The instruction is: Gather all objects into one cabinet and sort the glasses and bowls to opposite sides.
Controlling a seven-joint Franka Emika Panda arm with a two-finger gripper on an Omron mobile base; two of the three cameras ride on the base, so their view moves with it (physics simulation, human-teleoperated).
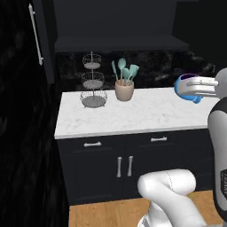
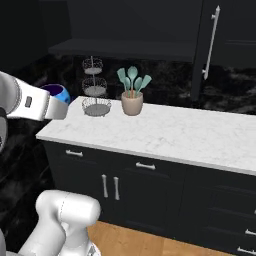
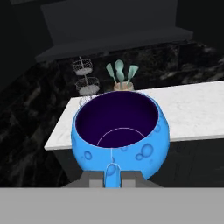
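Observation:
A bright blue bowl (image 3: 120, 144) with a dark inside hangs in the air in front of the counter. My gripper (image 3: 112, 174) is shut on the handle on its near side. From the left base view the blue bowl (image 1: 181, 89) sits at the tip of my gripper (image 1: 191, 86), level with the counter's right end. In the right base view the blue bowl (image 2: 60, 93) peeks out behind my forearm. Above the counter the black cabinet's dark shelf (image 1: 119, 43) stands open. Its tall door with a silver bar handle (image 1: 35, 33) is swung out at the left, and another door (image 2: 210, 45) stands at the right.
A white marble counter (image 1: 146, 116) runs over black drawer fronts and doors. On it stand a three-tier wire basket stand (image 1: 93, 84) and a beige pot of teal utensils (image 1: 124, 90). A wooden floor (image 1: 106, 213) lies below.

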